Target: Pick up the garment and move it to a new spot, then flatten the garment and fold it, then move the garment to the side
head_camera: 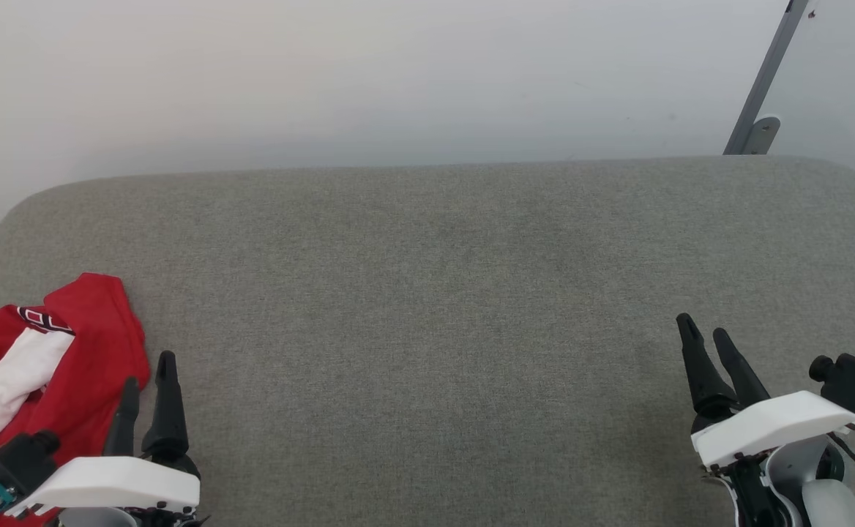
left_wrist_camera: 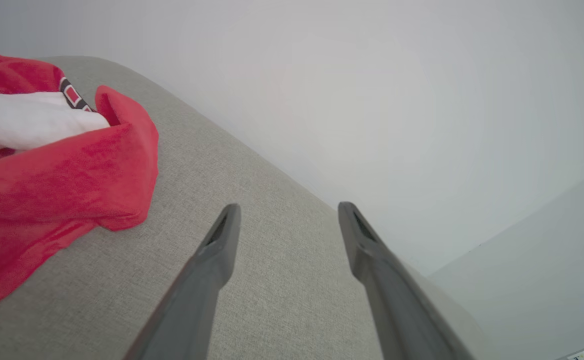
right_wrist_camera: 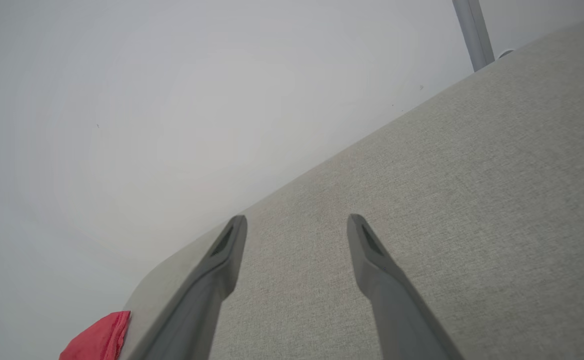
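1. Now the garment [head_camera: 69,366] lies bunched up just beside the left fingers [head_camera: 167,410], easy to reach.
2. The left fingers and right fingers [head_camera: 698,366] are wide and empty, ready to grab.

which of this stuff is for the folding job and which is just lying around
For the job: garment, crumpled at the far left; left end effector and right end effector, both open and empty.
Just there: grey fabric surface; metal post; wall.
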{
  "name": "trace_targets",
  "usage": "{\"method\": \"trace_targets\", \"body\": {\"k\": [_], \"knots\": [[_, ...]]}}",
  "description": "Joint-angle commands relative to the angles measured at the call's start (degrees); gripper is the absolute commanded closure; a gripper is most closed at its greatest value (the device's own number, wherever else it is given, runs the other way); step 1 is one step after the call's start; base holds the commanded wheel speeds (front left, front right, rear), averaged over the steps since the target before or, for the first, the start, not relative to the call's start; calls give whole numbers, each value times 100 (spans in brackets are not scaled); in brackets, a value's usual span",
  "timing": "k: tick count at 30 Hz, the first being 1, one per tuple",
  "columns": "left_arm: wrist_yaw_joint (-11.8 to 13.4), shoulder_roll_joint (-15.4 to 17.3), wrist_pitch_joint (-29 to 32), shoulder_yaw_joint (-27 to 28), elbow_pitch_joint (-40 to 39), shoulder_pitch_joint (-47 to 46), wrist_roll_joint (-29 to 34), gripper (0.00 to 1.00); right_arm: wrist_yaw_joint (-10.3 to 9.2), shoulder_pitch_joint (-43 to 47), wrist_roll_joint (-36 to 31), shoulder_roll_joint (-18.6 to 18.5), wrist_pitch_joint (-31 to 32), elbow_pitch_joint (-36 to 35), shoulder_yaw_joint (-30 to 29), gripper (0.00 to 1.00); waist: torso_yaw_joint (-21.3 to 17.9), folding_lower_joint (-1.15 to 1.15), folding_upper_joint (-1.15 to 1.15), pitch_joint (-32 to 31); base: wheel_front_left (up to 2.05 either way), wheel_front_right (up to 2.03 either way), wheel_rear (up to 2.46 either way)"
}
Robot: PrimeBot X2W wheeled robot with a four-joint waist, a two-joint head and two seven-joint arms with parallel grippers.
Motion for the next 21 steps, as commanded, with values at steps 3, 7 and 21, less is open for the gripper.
{"method": "trace_targets", "body": {"k": [3,7,21], "knots": [[-15,48,-79,28,-104,34,302,0,10,-126,-254,-32,-64,-95,20,0,0,0,0,-6,0,0,0],[-36,52,-139,46,-140,63,554,0,10,-136,-478,-32,-106,-132,35,0,2,0,0,-12,0,0,0],[-98,57,-349,106,-269,195,1324,0,11,-138,-1257,-29,-221,-215,58,0,-8,0,0,-39,0,0,0]]}}
